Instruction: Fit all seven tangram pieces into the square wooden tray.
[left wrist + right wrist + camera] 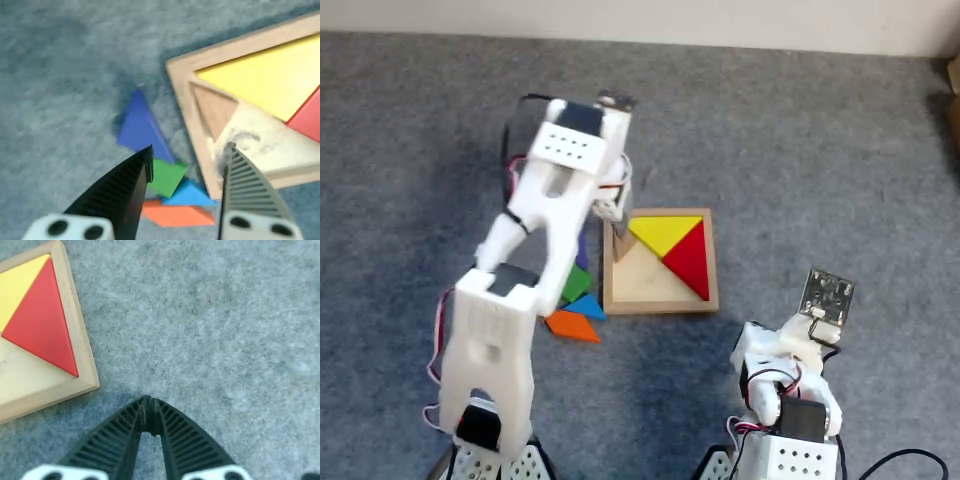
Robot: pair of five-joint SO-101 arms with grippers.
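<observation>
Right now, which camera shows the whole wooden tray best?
The high view: the wooden tray appears nearly whole, holding the yellow piece and the red piece. Each wrist view catches one corner of it, close up.

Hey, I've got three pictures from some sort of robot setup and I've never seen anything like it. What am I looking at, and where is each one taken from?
These are two small white robot arms over a grey carpet. One picture looks down from above; the other two come from a camera on each arm's wrist. The left arm is stretched out to a square wooden tray, which holds a yellow triangle and a red triangle. Its end effector, the pincer, is open and empty near the tray's corner. Beside the tray lie loose pieces: a dark blue triangle, a green piece, a light blue piece and an orange piece. The right arm sits folded, its end effector shut on nothing.
</observation>
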